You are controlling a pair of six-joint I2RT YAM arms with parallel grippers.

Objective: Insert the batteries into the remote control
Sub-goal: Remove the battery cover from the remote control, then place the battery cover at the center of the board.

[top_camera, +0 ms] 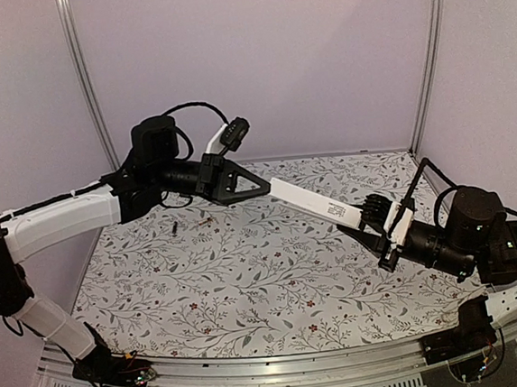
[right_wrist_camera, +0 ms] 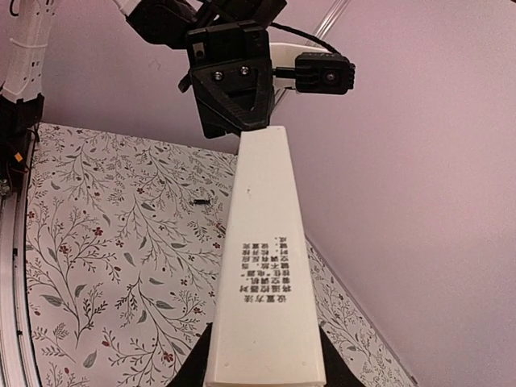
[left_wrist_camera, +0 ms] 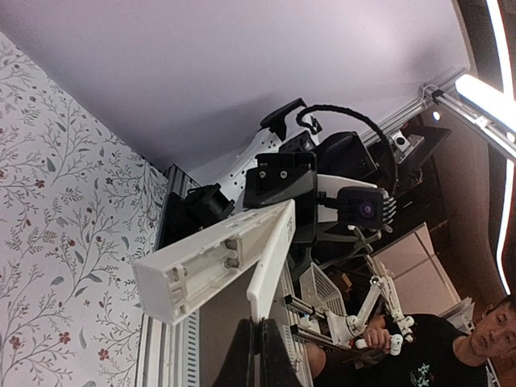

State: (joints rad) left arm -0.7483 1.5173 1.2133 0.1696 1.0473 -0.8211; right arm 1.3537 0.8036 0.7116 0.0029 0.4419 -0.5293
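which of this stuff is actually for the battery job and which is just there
For the job:
- remote control, held in the air by the right gripper
- small dark battery, lying on the table

Just there:
- floral table cover
- person in the background

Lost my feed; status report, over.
Left gripper jaws shut on end of remote control's battery cover. Right gripper grips remote control, held off table. Compartment open, looks empty; battery on table. Nothing obstructing.
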